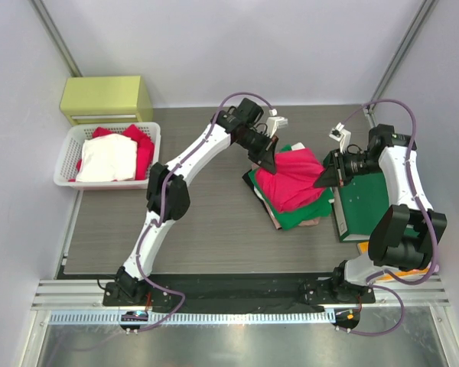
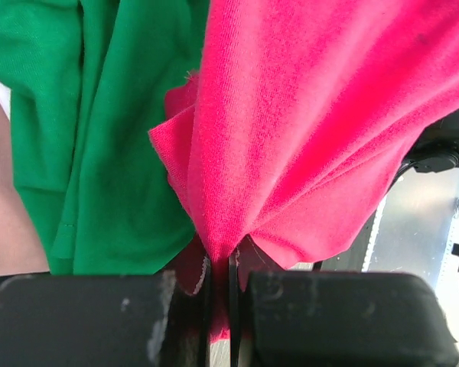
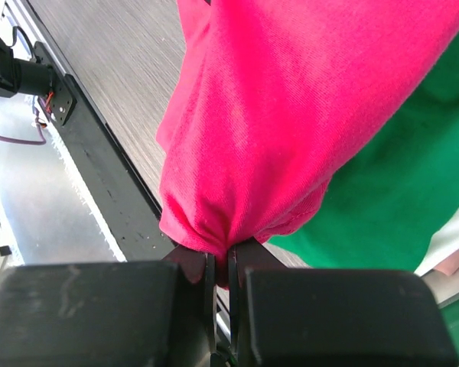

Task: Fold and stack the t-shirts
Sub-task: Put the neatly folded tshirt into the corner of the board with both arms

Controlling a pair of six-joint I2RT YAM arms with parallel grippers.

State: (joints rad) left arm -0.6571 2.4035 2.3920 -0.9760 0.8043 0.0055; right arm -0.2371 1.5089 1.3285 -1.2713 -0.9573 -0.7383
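Observation:
A pinkish-red t-shirt (image 1: 294, 178) hangs stretched between both grippers above a folded green t-shirt (image 1: 300, 214), with a pale beige-pink one (image 1: 312, 222) peeking out under the green. My left gripper (image 1: 266, 162) is shut on the red shirt's far-left part; a bunch of red cloth (image 2: 291, 138) runs into its jaws, with green cloth (image 2: 99, 138) beside it. My right gripper (image 1: 324, 179) is shut on the shirt's right edge; red cloth (image 3: 291, 115) is pinched between its jaws over green cloth (image 3: 398, 183).
A dark-green folder (image 1: 363, 202) lies flat right of the pile, under the right arm. A white basket (image 1: 107, 155) with red and white garments stands at the left. A yellow-green box (image 1: 105, 99) sits behind it.

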